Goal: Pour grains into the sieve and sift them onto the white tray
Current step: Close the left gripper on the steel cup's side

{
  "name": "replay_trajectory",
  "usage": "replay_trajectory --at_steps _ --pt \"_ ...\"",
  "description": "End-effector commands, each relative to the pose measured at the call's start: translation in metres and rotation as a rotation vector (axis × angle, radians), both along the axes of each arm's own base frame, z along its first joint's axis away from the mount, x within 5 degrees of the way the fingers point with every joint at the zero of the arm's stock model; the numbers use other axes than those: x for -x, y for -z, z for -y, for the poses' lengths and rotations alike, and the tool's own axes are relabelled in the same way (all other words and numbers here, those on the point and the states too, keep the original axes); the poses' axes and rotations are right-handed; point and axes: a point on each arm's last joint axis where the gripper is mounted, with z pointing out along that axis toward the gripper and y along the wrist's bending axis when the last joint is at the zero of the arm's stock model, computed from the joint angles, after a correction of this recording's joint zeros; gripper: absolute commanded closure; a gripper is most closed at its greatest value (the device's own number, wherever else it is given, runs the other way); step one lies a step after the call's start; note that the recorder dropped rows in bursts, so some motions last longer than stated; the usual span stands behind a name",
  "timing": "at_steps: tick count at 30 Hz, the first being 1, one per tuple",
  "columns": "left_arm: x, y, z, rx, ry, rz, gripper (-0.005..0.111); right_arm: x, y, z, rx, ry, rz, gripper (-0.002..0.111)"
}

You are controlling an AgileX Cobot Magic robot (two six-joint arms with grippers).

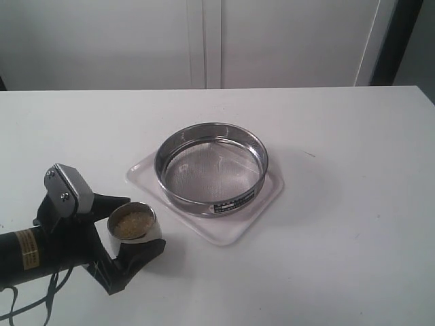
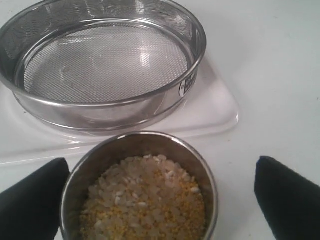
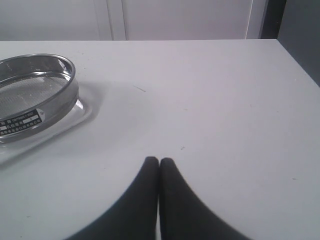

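We see mixed yellow and pale grains (image 2: 145, 200) filling a small steel cup (image 2: 125, 145), near the round mesh sieve (image 1: 211, 166) sitting on the white tray (image 1: 270, 193). The left jaws stand wide open around the cup; the right jaws are pressed together.

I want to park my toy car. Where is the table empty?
The white table is bare to the right of the flat white plastic tray and behind it up to the wall. Crowded: the tray holds the round steel mesh sieve, and in front-left the black fingers flank the small steel cup of grains.
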Motion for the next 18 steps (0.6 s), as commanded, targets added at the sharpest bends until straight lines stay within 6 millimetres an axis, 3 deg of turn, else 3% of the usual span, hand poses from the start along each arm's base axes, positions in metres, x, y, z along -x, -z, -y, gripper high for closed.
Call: replay_trajectory --at_steps 1,18 --pt "0.0012 -0.0001 0.0020 -0.003 0.022 0.011 0.008 0.0001 0.0006 -0.0001 -0.009 0.001 0.007 0.108" --pt "-0.0084 -0.0054 0.0037 0.015 -0.005 0.037 0.008 0.0001 0.0006 -0.0001 -0.009 0.001 0.007 0.108"
